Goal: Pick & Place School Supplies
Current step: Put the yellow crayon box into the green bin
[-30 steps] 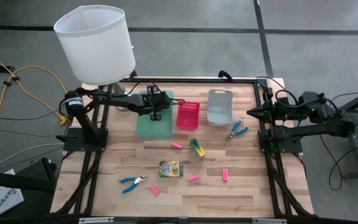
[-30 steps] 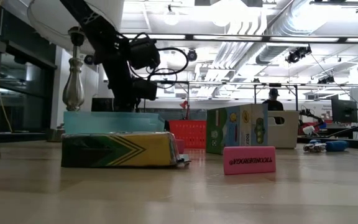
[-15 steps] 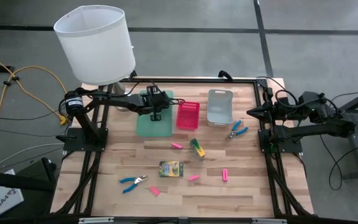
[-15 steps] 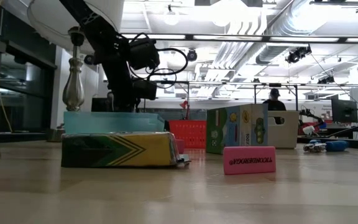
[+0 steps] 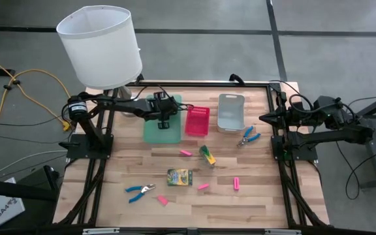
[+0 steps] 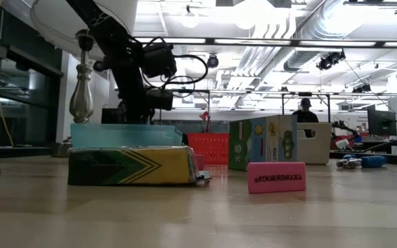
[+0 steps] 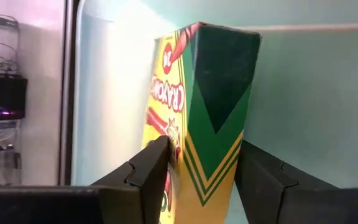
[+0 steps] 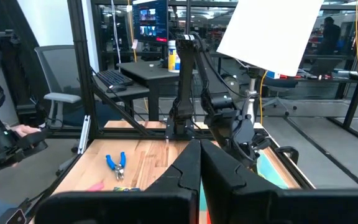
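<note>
My left gripper [image 7: 204, 146] reaches slanting down over the green tray [image 5: 150, 134] at the far left, part open around a yellow-and-green crayon box [image 7: 210, 93]. Two more crayon boxes [image 5: 179, 177] [image 5: 207, 155] lie on the wooden table. Several pink erasers [image 5: 185, 153] [image 5: 236, 183] and two blue-handled scissor tools [image 5: 140, 191] [image 5: 247, 136] lie loose around them. My right gripper [image 8: 199, 155] waits shut, raised at the table's right edge. My left gripper has the crayon box between its two fingers [image 7: 157, 162], one on the printed yellow face [image 7: 166, 106] and one on the opposite side. The fingers come from above, slanting down toward the tray. The box rests on its long narrow side inside the green tray; its lower side is hidden.
A pink basket [image 5: 197, 121] and a grey tray [image 5: 230, 112] stand to the right of the green tray. A white-shaded lamp [image 5: 100, 46] rises over the far left corner, close to my left arm. Black frame rails [image 5: 90, 170] run along both table sides.
My left gripper has stayed over the green tray and its wrist has turned a little. Nothing on the table has moved.
</note>
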You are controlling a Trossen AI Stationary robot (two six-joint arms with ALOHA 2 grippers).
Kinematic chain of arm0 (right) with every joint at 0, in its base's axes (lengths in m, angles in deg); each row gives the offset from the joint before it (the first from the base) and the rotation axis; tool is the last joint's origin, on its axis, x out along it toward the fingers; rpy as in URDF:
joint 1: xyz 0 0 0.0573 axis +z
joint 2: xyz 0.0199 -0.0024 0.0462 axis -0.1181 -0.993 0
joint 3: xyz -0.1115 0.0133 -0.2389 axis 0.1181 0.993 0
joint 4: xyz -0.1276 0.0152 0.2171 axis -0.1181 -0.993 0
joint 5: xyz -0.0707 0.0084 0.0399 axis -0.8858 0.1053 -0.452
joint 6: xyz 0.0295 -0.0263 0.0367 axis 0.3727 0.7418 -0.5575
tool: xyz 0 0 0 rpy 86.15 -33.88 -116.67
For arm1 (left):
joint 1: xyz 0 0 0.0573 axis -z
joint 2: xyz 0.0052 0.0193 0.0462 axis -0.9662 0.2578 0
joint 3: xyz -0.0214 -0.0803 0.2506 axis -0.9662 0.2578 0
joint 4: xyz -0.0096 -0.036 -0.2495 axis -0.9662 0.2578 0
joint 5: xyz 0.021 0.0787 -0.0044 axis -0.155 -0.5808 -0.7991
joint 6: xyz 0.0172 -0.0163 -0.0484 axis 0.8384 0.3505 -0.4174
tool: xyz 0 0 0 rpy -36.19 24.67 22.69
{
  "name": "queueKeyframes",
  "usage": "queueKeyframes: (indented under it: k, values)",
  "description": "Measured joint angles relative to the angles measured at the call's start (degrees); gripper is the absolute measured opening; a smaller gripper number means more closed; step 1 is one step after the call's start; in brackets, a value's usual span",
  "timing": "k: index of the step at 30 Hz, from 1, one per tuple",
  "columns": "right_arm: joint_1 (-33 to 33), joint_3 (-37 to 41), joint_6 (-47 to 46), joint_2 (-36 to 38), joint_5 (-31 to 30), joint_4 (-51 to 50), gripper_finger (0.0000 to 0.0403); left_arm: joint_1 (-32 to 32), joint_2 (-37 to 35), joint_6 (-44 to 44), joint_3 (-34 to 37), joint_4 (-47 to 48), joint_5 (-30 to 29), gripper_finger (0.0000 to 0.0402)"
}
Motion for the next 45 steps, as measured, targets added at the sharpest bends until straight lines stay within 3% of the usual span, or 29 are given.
queueKeyframes:
  k: [15, 45]
  values:
    - [0.0, -0.01, -0.01, 0.01, 0.0, 0.0, 0.0002, 1.46, 0.23, -3.44, 0.2, 2.61, 3.8, 0.0176]
    - [0.0, -0.01, -0.02, 0.01, 0.0, 0.0, 0.0002, 0.49, 0.13, -1.09, 0.12, 0.19, 4.66, 0.0177]
